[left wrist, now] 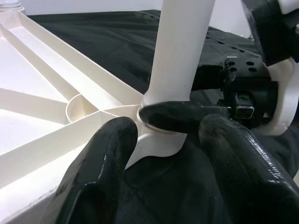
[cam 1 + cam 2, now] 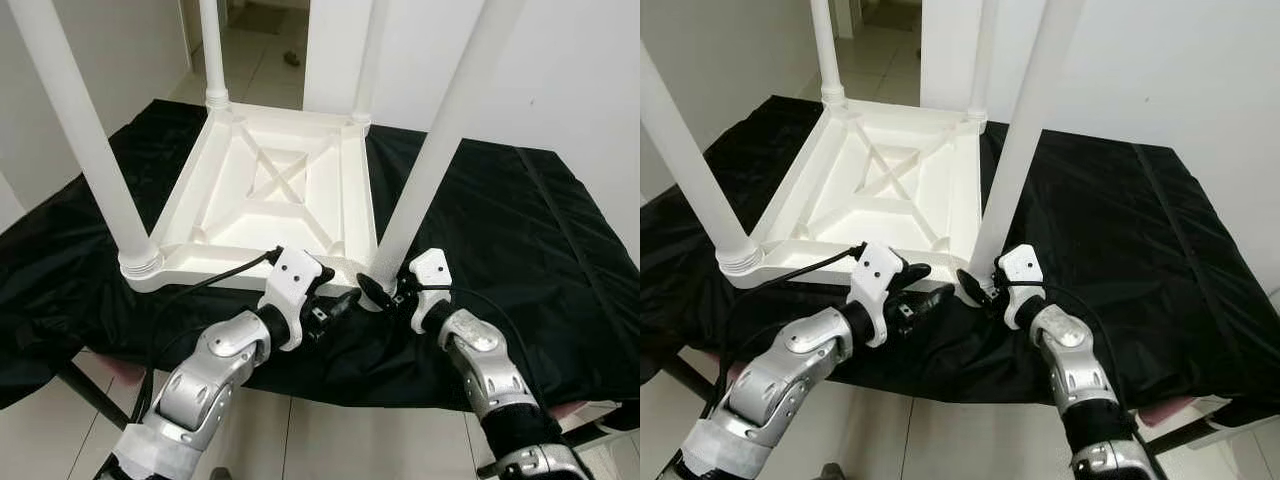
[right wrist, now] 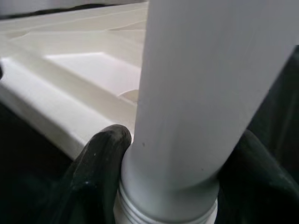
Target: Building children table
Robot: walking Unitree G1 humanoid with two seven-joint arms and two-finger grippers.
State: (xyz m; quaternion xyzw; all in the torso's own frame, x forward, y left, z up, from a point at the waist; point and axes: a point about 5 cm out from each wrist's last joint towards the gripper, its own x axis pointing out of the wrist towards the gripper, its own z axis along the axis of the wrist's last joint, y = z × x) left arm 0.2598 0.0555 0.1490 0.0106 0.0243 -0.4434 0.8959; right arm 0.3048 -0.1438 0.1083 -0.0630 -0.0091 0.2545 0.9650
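Note:
A white plastic children's table (image 2: 270,190) lies upside down on a black cloth, with its legs pointing up. My right gripper (image 2: 385,290) is shut on the base of the near right leg (image 2: 440,130), where it meets the corner socket. In the right wrist view its fingers (image 3: 100,158) press both sides of that leg (image 3: 196,93). My left gripper (image 2: 340,300) hovers open just in front of the same corner, a little left of the right one. Its fingers (image 1: 103,172) are spread with nothing between them.
The black cloth (image 2: 520,230) covers a work table whose front edge runs just under my wrists. The near left leg (image 2: 95,150) and the far legs (image 2: 212,50) rise high. White walls stand close behind, with a tiled doorway (image 2: 260,40) beyond.

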